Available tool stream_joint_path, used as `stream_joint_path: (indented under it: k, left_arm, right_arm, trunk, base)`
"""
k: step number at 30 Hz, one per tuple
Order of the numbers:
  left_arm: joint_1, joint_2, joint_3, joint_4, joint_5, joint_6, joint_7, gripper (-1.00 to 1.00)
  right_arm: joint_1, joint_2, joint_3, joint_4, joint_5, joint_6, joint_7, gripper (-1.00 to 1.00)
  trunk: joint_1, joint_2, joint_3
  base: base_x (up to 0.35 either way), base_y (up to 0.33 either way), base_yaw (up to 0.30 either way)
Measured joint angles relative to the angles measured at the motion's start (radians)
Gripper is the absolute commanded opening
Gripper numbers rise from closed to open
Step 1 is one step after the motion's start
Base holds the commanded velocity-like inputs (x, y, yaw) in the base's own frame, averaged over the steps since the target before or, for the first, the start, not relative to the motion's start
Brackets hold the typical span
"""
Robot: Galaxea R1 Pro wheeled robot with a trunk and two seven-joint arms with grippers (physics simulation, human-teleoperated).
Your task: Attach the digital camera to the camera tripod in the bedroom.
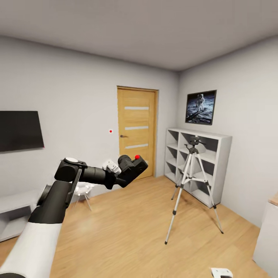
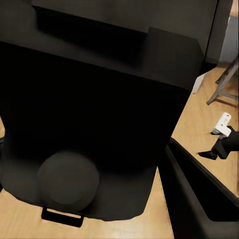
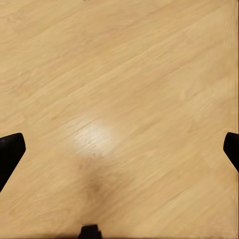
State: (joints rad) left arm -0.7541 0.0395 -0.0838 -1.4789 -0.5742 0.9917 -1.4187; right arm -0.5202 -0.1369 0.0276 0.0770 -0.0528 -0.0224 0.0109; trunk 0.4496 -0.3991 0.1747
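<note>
The digital camera, a chunky black body with a red round button on top, is held up in mid-air in front of the oak door, with my left gripper shut on it. In the left wrist view its dark body fills most of the picture, with one of my fingers alongside it. The camera tripod stands upright on the wood floor to the right, in front of the white shelves, its black head bare. My right gripper hangs open over bare plank floor.
An oak door with frosted strips is in the far wall. White cube shelves line the right wall under a framed picture. A dark screen hangs at left above a low grey bench. A small white chair stands behind my arm.
</note>
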Motion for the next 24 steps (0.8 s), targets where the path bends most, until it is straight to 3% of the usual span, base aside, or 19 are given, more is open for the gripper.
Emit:
stream_joint_path:
  k: [8, 18, 24]
  left_arm:
    - [0.0, 0.0, 0.0, 0.0, 0.0, 0.0, 0.0, -1.0]
    - [0.0, 0.0, 0.0, 0.0, 0.0, 0.0, 0.0, -1.0]
    - [0.0, 0.002, 0.001, 0.001, 0.0, 0.0, 0.0, -1.0]
  right_arm:
    - [0.001, 0.001, 0.0, 0.0, 0.0, 0.001, 0.001, 1.0]
    - [0.006, 0.006, 0.0, 0.001, 0.0, 0.006, -0.006, 1.0]
    - [0.085, -0.013, 0.0, 0.001, -0.002, 0.006, -0.043, 1.0]
  trunk:
    - [0.0, 0.0, 0.0]
    - [0.0, 0.0, 0.0]
    - [0.0, 0.0, 0.0]
  base:
    - [0.0, -0.3, -0.208]
    - [0.0, -0.31, -0.03]
    - [0.0, -0.31, -0.003]
